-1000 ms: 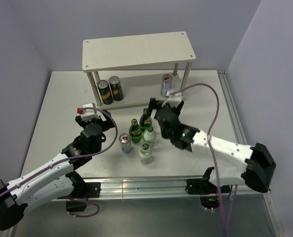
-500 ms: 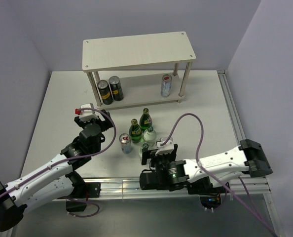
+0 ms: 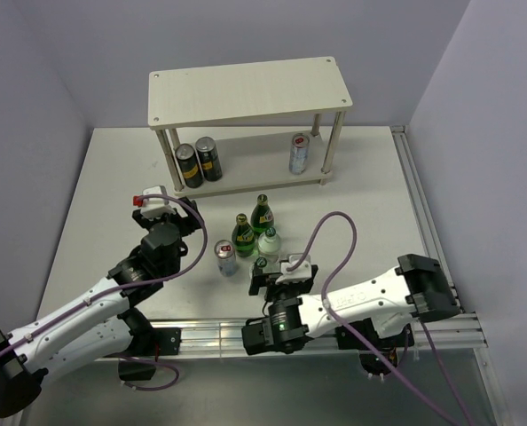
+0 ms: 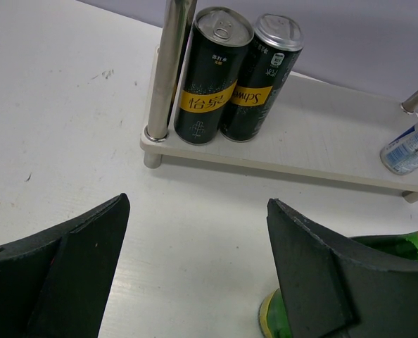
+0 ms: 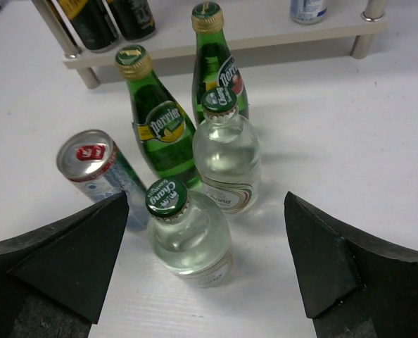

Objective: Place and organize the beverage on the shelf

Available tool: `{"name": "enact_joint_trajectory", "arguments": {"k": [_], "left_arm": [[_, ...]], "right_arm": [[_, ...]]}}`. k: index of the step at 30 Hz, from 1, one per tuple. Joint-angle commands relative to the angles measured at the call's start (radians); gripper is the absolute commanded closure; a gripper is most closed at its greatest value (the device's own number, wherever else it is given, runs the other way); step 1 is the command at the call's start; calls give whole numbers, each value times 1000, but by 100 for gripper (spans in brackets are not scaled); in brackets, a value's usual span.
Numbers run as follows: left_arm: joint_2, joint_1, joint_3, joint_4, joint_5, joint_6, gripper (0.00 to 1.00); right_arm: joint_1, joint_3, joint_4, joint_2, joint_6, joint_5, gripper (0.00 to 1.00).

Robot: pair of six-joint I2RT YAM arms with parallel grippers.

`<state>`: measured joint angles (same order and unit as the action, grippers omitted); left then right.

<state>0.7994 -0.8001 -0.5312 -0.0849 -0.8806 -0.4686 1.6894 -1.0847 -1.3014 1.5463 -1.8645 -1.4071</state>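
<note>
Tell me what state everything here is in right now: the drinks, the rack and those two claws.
Shelf: standing, three cans on its lower board.
Dark cans: upright on the lower board, sealed.
Shelved silver can: upright.
Loose silver can: upright on the table, sealed.
Green bottles: upright, capped.
Clear bottles: upright, capped.
Left gripper: open, empty.
Right gripper: open, empty.

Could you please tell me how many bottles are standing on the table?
4, clustered before the shelf: the left green bottle, the rear green bottle, the middle clear bottle, and the near clear bottle. None appears hidden.
</note>
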Motion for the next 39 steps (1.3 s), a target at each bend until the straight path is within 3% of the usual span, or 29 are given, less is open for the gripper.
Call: {"name": "enact_joint_trajectory", "arguments": {"k": [1,5,8,9,10,12,14,17,20,26,35,38,39], "left_arm": [[3,-1,-12,-3,-14,-11,15],[3,-1,-12,-6,-11,-7,15],[9,-2,-15,-6,-11,-7,15],[11,-2,-15,-6,-11,-7,15],[14,-2,-18,-4,-11,-5,14],[15,-1,-19,2,-15,-8,15],[8,-1,-15,2,-17,-8,15],[4,-1,-12,-3,-17,-5,14],[7,-1,-15,0,-20,-7,15],[4,-1,-12,1,-17,-7,15],[6,-2,-13,2,-15,-7,15],[3,-2,-13,2,-15,-7,15],[0,-1,-12,4,-15,-7,15]], "right_arm": [[15,-3,-141,-98,-96,-52,2],[16,-12,-95,-175,28,-40,1],[16,47,485,-322,764,95,0],[12,183,979,-445,1284,214,0],[-22,225,1079,-497,1364,423,0],[-40,237,1065,-548,1334,428,1],[-43,166,901,-484,1242,349,1],[-43,129,855,-402,1212,336,1],[-46,149,971,-329,1231,396,1],[-92,193,1030,-259,1171,389,1],[-207,311,1154,-273,1159,372,5],[-229,331,1201,-269,1183,370,9],[-231,336,1215,-267,1191,369,14]]}}
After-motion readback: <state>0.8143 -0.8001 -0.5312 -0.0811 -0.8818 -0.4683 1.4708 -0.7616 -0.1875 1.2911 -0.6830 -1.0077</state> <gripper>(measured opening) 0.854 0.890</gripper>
